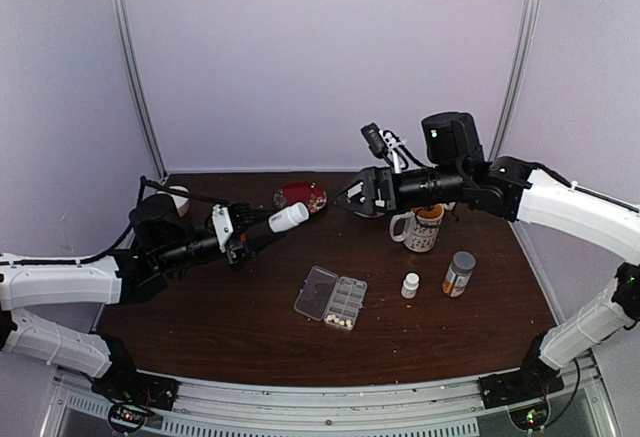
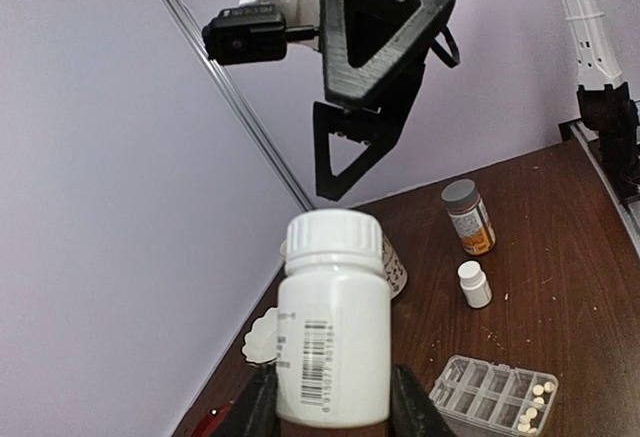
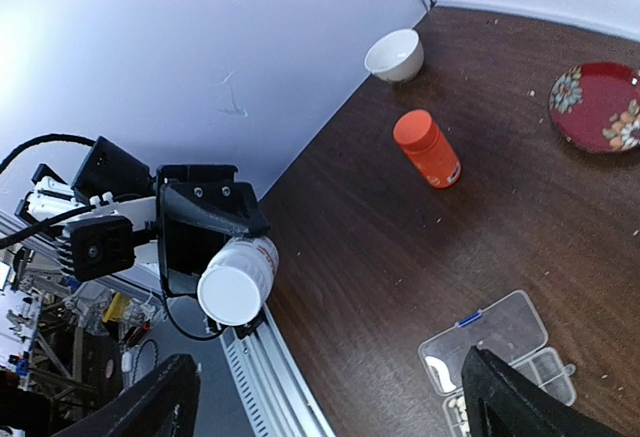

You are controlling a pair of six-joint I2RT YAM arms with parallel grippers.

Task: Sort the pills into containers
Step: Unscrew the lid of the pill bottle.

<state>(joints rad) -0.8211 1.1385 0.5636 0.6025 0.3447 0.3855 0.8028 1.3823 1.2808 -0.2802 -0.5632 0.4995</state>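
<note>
Pale lilac walls (image 1: 300, 57) on three sides; dark brown table (image 1: 250, 347) with scattered specks.

Left arm (image 1: 60, 282): reaches in from the left, wrist held above the table. Left gripper (image 1: 256, 230) has its jaws clamped on the lower body of a white bottle (image 1: 288, 218), barcode label in sight in the left wrist view, white cap on and pointing at the other arm.

Right arm (image 1: 560, 202): reaches in from the right at about the same height. Right gripper (image 1: 343, 200) has its jaws spread wide with nothing between them, facing the bottle's cap and a little apart from it.

On the table:
- mug (image 1: 424, 229), printed, under the right wrist
- red plate (image 1: 301, 196), floral, far centre
- white bowl (image 3: 394, 54), far left corner
- pill box (image 1: 345, 302), clear, centre, near the front; hinged lid (image 1: 316, 291) lies open to its left
- orange bottle (image 3: 427, 147), upright, left of the plate
- grey-capped bottle (image 1: 459, 273), upright, right of the box
- small white bottle (image 1: 410, 285), upright, between that bottle and the box

Pills (image 1: 340, 322): cream, a handful, in the cells (image 2: 495, 397) at the near end of the box.
</note>
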